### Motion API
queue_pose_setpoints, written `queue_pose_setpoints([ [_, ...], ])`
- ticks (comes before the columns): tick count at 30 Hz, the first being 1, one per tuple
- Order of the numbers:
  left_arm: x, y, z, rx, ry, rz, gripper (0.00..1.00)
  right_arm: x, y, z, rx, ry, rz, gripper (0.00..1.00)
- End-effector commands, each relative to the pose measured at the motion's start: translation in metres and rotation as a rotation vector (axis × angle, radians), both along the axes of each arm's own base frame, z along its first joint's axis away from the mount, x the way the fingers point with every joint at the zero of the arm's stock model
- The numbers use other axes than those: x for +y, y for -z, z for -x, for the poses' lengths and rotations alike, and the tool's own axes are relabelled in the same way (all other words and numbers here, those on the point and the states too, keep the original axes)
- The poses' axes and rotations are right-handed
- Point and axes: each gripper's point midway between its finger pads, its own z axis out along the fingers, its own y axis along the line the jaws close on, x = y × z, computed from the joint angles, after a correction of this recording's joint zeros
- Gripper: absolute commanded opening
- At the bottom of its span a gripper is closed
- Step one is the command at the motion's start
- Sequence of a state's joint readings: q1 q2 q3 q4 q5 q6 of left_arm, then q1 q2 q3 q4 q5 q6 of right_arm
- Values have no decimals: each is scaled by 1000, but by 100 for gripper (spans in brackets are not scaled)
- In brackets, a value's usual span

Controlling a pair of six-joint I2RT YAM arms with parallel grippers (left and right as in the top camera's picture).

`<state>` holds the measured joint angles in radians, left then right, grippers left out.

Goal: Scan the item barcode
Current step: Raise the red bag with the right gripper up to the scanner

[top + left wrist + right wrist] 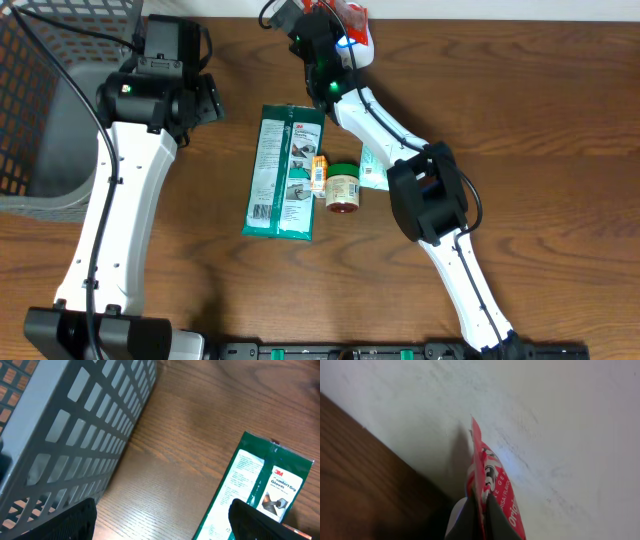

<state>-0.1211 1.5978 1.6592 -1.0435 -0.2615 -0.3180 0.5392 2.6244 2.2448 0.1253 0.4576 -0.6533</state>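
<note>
The right hand [338, 28] is clenched tight on a red and white plastic packet [357, 22]. In the right wrist view, its dark fingers [465, 520] pinch the bottom edge of the packet [492, 480]. The packet stands up with its thin side facing the camera, in front of a white wall [570, 420]. From above, the packet is at the far edge of the brown wooden bench [560, 120], right by the wall.

The left hand [207, 98] is wide open and holds nothing. It hangs over the bench between a grey plastic basket with a grid of holes [30, 100] and a long flat green pack of gloves [285, 172]. In the left wrist view the basket [75, 425] is on the left, and the green pack [255, 495] lies flat on the wood on the right.

Just beside the green pack is a small orange box [319, 173]. Next to that is a little jar with a green lid [343, 187]. A pale green and white packet [372, 172] lies partly under the right arm.
</note>
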Motion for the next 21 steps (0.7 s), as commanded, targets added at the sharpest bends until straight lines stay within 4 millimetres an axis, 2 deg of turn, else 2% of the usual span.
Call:
queue_pose_setpoints([
  [1, 3, 0, 0, 0, -17, -7, 84, 1, -10, -1, -6, 26, -138, 1],
  [7, 3, 0, 0, 0, -17, -7, 84, -5, -14, -4, -17, 43, -185, 1],
  [11, 3, 0, 0, 0, -17, -7, 84, -18, -31, -7, -34, 75, -249, 1],
  [15, 3, 0, 0, 0, -17, -7, 84, -33, -75, -4, -60, 103, -348, 1],
  [18, 3, 0, 0, 0, -17, -7, 84, -48, -125, 5, -92, 116, -428, 1],
  [21, 3, 0, 0, 0, -17, -7, 84, -67, -181, 22, -93, 102, -489, 1],
])
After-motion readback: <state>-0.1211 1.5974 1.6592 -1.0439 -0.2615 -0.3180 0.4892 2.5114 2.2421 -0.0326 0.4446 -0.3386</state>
